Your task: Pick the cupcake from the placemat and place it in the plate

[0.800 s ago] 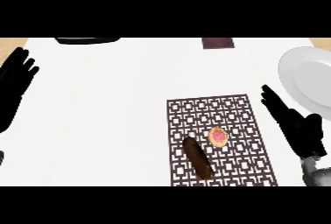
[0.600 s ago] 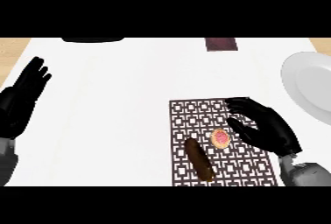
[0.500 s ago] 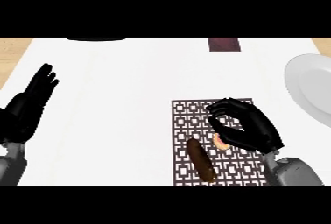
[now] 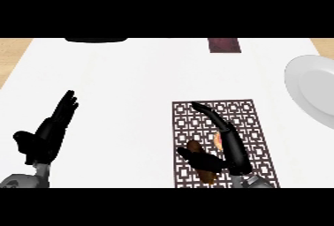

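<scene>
Nearest the lower edge, over the patterned brown placemat (image 4: 244, 110), the right hand (image 4: 229, 143) stands edge-on, its straight fingers (image 4: 207, 112) stretched toward the mat's far left corner and its thumb (image 4: 195, 155) jutting left. The cupcake (image 4: 218, 140), showing only as a sliver of pink and orange, sits on the placemat just against the left side of this hand, between the fingers and the thumb; whether the hand actually pinches it cannot be told, since the hand hides most of it. A dark brown oblong item (image 4: 205, 170), which I cannot identify, lies on the near part of the mat, partly under the thumb.

Off to the left, well apart from the mat, the left hand (image 4: 46, 134) rests open above the white bench (image 4: 130, 79), fingers straight and held together, pointing away.

Farther back on the right, the white plate (image 4: 310, 90) lies at the bench's right edge, cut off by the view. At the far edge sit a small dark maroon rectangle (image 4: 224, 45) and, further left, a black rounded object (image 4: 96, 40), barely showing.
</scene>
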